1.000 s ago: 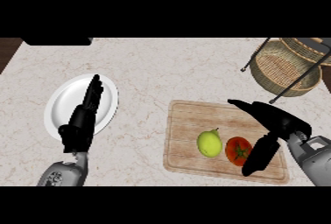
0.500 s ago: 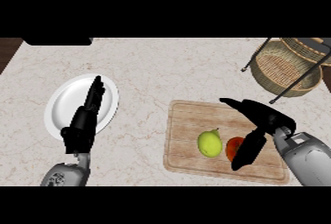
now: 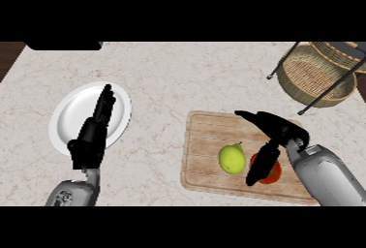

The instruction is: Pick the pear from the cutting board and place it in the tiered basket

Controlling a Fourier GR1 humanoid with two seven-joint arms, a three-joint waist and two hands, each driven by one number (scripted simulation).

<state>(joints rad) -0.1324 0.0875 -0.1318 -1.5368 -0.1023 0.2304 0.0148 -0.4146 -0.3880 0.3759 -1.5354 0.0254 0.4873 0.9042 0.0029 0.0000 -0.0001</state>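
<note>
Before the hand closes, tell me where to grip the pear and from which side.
Grip the pear round its wide lower body, coming from its right, where the right hand already hangs open. Its narrow stem end points up-right; the tomato crowds the lower right.

No readable text, labels, brands, numbers or signs anywhere: none on the cutting board [image 3: 214,140], plate [image 3: 71,109], tiered basket [image 3: 314,77] or marbled counter [image 3: 186,77].

Kitchen, marble counter [image 3: 186,82], cutting board [image 3: 207,145], plate [image 3: 71,109], tiered basket [image 3: 314,77]
</note>
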